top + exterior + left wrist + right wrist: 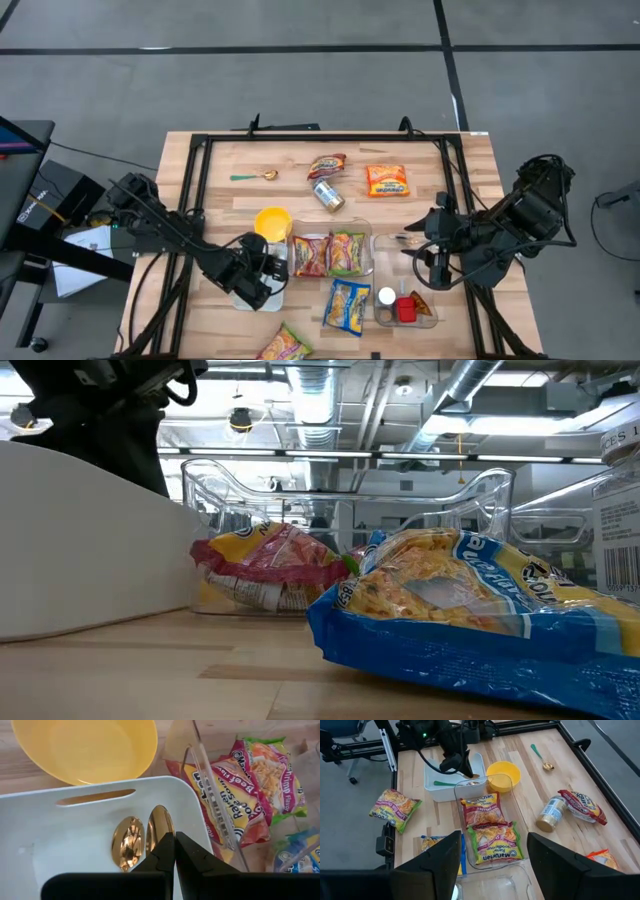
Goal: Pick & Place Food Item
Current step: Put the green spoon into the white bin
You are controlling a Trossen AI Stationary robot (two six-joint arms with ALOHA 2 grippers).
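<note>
My left gripper (175, 840) is shut, low over a white bin (243, 293) at the near left, its tips right at one gold spoon beside another lying in the bin. A green spoon handle (444, 783) also lies in the bin. My right gripper (492, 870) is open and empty above the near right of the table (420, 262). A clear tray (368, 232) holds two ramen packs (310, 255) (347, 252). A blue ramen pack (347, 305) lies flat on the table in front of it. My left gripper's shut fingertips (167, 845) are right at one gold spoon bowl, coming from above. I cannot tell whether they touch it.
A yellow bowl (272, 222) stands beyond the bin. A second clear tray (430, 320) holds small items. A jar (328, 195), a red pack (327, 165), an orange pack (387, 180) and a green spoon (255, 176) lie at the far side. Another pack (283, 347) lies at the near edge.
</note>
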